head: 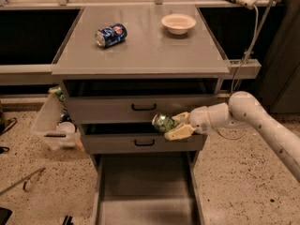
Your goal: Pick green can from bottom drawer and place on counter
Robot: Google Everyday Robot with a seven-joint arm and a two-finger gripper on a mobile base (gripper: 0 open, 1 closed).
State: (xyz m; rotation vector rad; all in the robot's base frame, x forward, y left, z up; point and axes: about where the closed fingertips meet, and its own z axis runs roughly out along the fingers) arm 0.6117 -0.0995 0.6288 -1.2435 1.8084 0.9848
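We see the flat grey rectangular counter (140, 55) on top of the drawer cabinet, wider than the drawers below it. Under it, the deep grey metal bottom drawer (145, 196) is pulled out towards us, its long flat floor bare. The robot's white, rounded arm (262, 121) reaches in from the right, across the cabinet front. The two shallower grey drawers with black handles, the upper (108, 110) and the middle (117, 143), each stand a little open. A translucent plastic bin (47, 123) leans at the cabinet's left side.

The cream two-finger gripper (169, 126) is in front of the middle drawer's top edge, above the open bottom drawer and below counter level. Its fingers are clenched around the small shiny green metal can (162, 122), one above and one below. The can lies on its side, sticking out to the left of the gripper, clear of the bottom drawer.

On the counter we find a shallow cream round bowl (178, 22) at the back right, and well apart from it a blue drink can with a red-white logo (111, 35), lying on its side.
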